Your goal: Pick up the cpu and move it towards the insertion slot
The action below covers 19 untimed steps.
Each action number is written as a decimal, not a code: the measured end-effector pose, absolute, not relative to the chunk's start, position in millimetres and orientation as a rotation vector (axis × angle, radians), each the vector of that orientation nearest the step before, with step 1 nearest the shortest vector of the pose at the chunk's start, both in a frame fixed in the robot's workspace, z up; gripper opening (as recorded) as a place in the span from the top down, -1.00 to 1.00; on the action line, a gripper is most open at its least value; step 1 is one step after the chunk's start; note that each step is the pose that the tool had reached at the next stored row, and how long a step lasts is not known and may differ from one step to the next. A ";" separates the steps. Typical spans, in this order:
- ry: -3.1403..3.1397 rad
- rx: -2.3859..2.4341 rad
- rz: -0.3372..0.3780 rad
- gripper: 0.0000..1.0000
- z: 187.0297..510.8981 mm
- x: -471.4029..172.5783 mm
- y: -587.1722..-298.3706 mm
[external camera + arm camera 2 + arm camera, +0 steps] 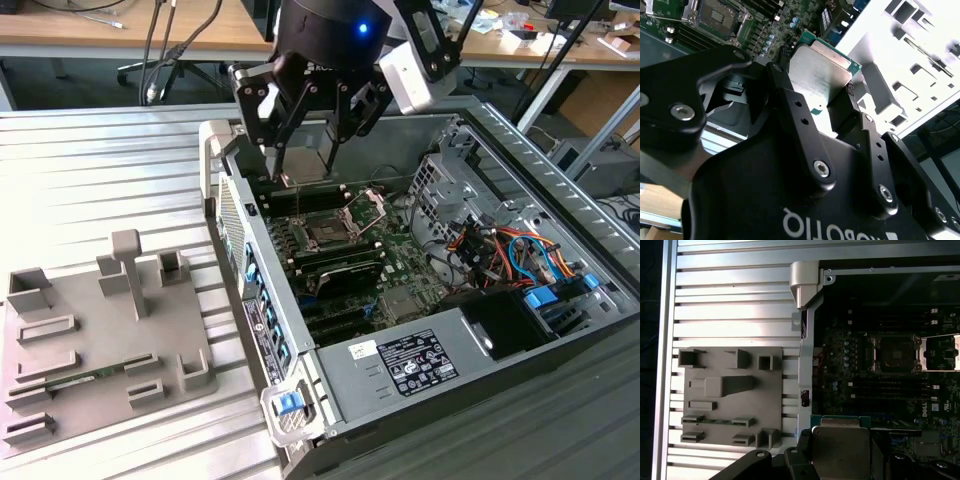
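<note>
CPU (817,67) is off the tray and up in the air, pinched by its edges between the black fingers (842,112) of the gripper (812,92). Silvery top face w/ thin green rim shows plainly in both wrist views; in the first wrist view the chip (840,442) sits flat in the grip. In the exterior view the chip (305,160) hangs under the gripper (310,135), over the far edge of the open computer case (400,370).

Out from the fingers: insertion slot (330,232) lies below the chip, toward 5 o'clock in the exterior view, near but apart. Dark square socket, shiny frame, hinged retaining plate (365,210) flipped up, so the slot reads as open and bare. The first wrist view has the slot (892,354) at about 1 o'clock from the held chip, black memory slots (890,387) between them.

Further out: grey plastic tray (100,345) sits on the slatted table (110,170), close beside the case, at 8 o'clock from the gripper in the exterior view. A thin green stick (75,377) lies in one of its recesses.

Progress, as I judge it: pickup done, chip lifted clear and carried across to the case. Left to do: close the remaining gap, since the chip isn't over the slot yet. Roughly past halfway.
</note>
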State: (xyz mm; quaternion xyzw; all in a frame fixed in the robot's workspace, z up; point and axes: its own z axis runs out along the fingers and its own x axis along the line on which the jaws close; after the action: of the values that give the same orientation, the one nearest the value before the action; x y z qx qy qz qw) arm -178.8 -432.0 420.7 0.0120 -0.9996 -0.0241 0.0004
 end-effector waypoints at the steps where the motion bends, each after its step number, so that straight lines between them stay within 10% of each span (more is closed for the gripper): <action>1: -3.140 0.038 -0.076 -0.09 420.7 -178.1 -432.0; 19: -3.140 0.038 -0.076 -0.09 420.7 -163.2 -432.0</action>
State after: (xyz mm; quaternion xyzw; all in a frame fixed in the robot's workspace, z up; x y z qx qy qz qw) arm -163.2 -432.0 420.7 0.0120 -0.9996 -0.0241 0.0004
